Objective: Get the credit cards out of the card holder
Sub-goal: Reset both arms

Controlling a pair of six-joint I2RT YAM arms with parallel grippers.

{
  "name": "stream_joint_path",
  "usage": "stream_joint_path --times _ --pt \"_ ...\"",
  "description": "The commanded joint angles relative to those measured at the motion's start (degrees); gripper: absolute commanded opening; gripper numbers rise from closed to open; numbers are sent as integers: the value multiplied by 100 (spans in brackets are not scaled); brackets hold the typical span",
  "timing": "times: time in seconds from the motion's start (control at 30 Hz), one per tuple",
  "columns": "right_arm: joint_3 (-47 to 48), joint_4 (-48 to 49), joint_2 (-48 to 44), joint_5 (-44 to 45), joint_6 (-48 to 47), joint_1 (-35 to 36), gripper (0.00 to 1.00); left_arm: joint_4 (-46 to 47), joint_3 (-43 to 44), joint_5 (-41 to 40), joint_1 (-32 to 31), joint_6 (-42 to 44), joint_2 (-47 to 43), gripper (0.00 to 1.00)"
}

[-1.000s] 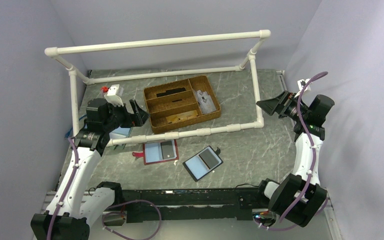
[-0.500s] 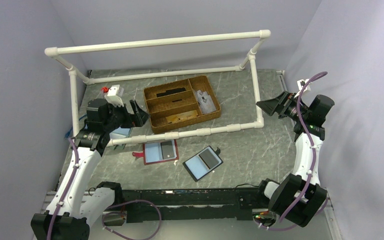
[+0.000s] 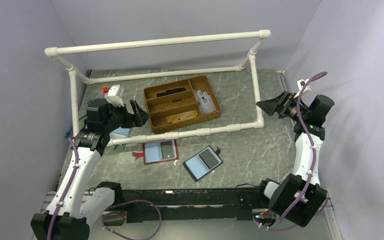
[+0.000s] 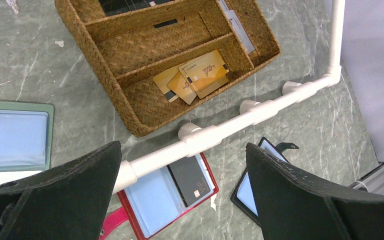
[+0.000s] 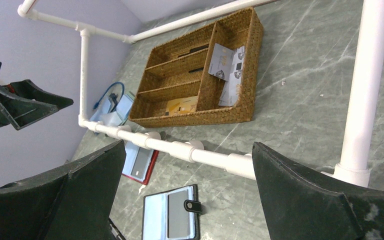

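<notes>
Approach not yet begun: the left pincer [image 3: 140,114] and right pincer [image 3: 266,105] hover empty, jaws apart. The black-edged folding card holder [image 3: 190,169] lies open below and between them, its dark grey credit card [image 3: 209,159] inside. One pincer should descend onto it.

We get bright, even light from overhead in all three views, and the grey marbled bench [image 3: 250,145] reads matte. Shadows stay soft: a faint band runs under the white pipe frame [image 4: 215,131] and along the wicker tray's [image 4: 100,75] near wall. The top view is sharp throughout. At the wrists, the black fingers [image 4: 300,195] of the left pincer [image 4: 182,147] and those of the right pincer [image 5: 187,145] loom huge and slightly soft against a crisp background.
</notes>
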Motion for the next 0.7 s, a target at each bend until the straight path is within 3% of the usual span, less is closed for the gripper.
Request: stream_joint_path --times 0.0,0.67 --pt "275 23 -96 -101 -156 -24 100 281 -26 162 33 101 -12 100" --pt "278 -27 -102 -39 -213 -25 100 275 -27 186 33 84 23 100"
